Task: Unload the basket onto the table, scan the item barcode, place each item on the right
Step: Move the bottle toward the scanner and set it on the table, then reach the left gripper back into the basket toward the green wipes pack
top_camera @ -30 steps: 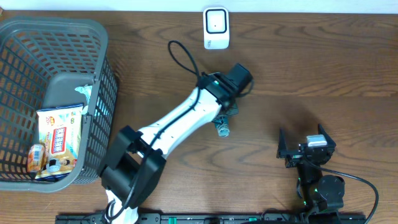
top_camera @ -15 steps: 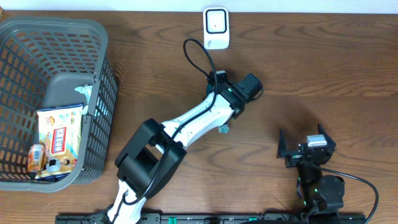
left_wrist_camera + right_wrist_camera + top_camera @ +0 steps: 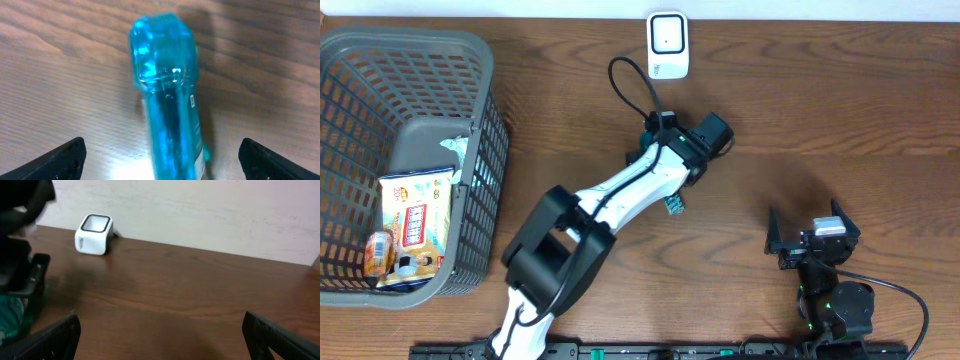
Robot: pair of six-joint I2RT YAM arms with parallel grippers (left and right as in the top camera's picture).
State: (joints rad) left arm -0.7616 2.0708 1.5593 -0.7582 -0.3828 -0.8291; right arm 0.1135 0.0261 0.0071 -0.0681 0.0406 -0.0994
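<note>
Wooden table: basket, scanner, bottle

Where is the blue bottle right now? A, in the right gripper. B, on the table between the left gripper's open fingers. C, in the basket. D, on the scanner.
B: the bottle lies on the table, with the left gripper open around it, not touching.

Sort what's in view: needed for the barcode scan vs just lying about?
For the job: blue bottle, white scanner, open left pincer straddling it.
Lying about: grey basket, snack pack and can in it, open right pincer.
</note>
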